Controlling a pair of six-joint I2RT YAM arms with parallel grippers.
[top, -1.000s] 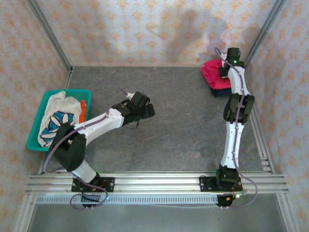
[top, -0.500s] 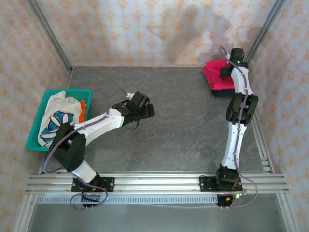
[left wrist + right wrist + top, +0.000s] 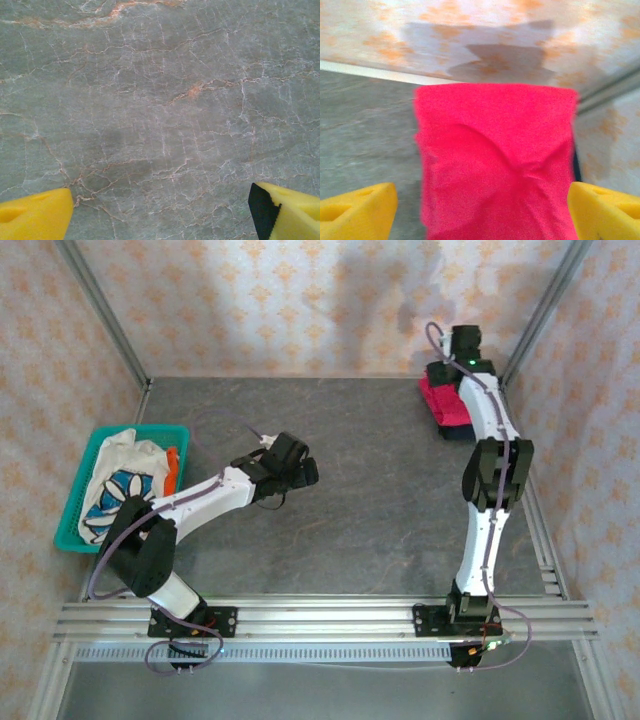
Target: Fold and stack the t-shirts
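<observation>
At the far left, the teal basket (image 3: 150,428) sits against the left edge of the worktop (image 3: 380,510). It holds the white flower-print t-shirt (image 3: 118,485), crumpled and unfolded, with a bit of orange cloth (image 3: 172,466) beside it. The shirt's long axis runs near to far, along the basket.

This shirt looks like the next one due, and the relation that counts is its bearing. It lies to the left of the left end effector (image 3: 160,209) and a little nearer the arm bases, with bare worktop between them. The left arm is clearly the closer one; the right arm is well apart, across the whole surface. The left end effector hangs over the middle of the worktop with its yellow fingers spread wide and nothing between them but grey marbled stone.

That surface is flat, matte and uncluttered through the centre, which should give room to spread a shirt.

At the far right corner, the right end effector (image 3: 482,207) stands open. Its yellow fingers hang well above the red t-shirt (image 3: 495,145), clear of the cloth. The red shirt lies folded on top of the dark navy t-shirt (image 3: 462,433), whose edge shows beneath it on the near side. Patterned walls (image 3: 300,300) and metal frame posts close in tightly around that stack.
</observation>
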